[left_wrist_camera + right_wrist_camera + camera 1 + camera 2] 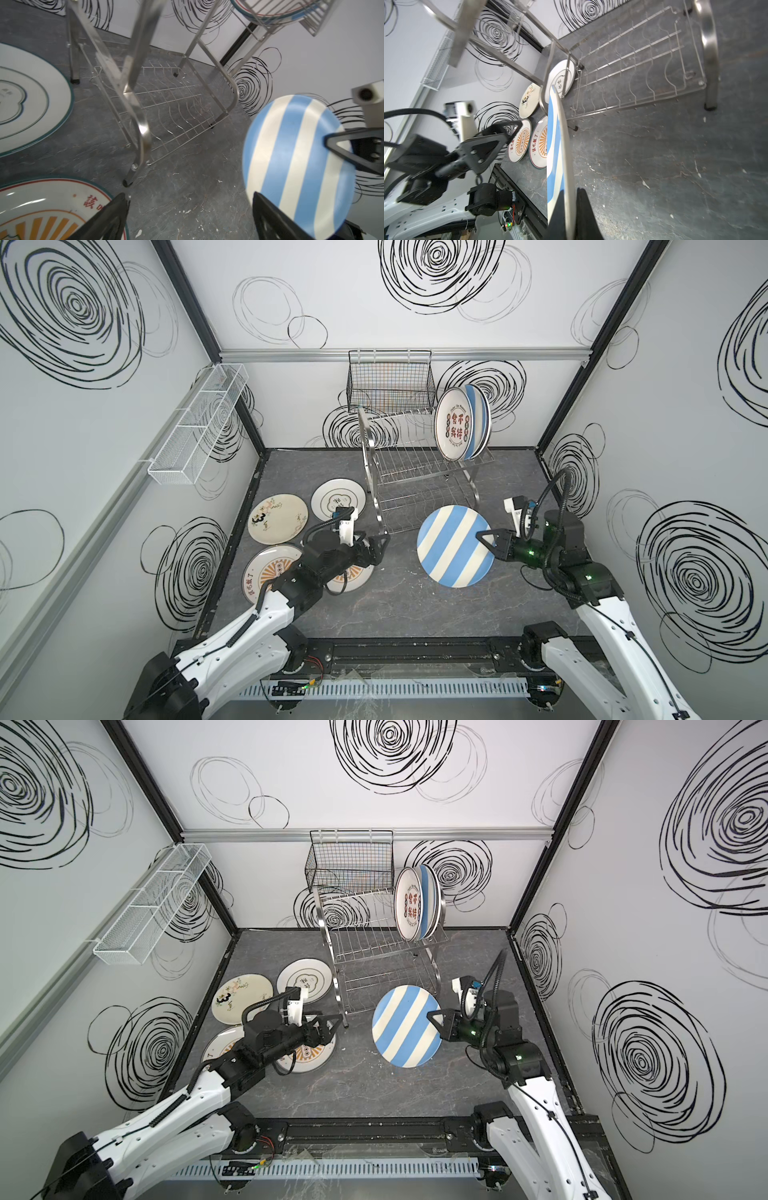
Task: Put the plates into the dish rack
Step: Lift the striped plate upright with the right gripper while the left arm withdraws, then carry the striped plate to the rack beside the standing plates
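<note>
At the lower left of a top view, a cream printed plate (278,518), a green-rimmed plate (337,499) and two orange sunburst plates (266,572) lay flat on the bench (395,614). The left hand (376,548) hung over them, empty, with its fingers spread wide. It was close by the near leg of the dish rack (415,466). A careless sweep there could have knocked that leg and shaken the racked plates (455,425) standing in the upper tier at the rack's right end.

Right of centre, the right hand (482,537) was clamped tight on one rim of the striped plate (453,547). A pinch at a single edge looked a weak hold on a wide, glazed disc. The plate might have swung or slipped in that grip, or struck the rack's upright wires on its way in.

The striped plate was round and glossy, with broad pale-blue and cream bands. It was tipped up towards its edge, in front of the rack's lower tier and apart from it. Whether its lower rim cleared the bench could not be told.
</note>
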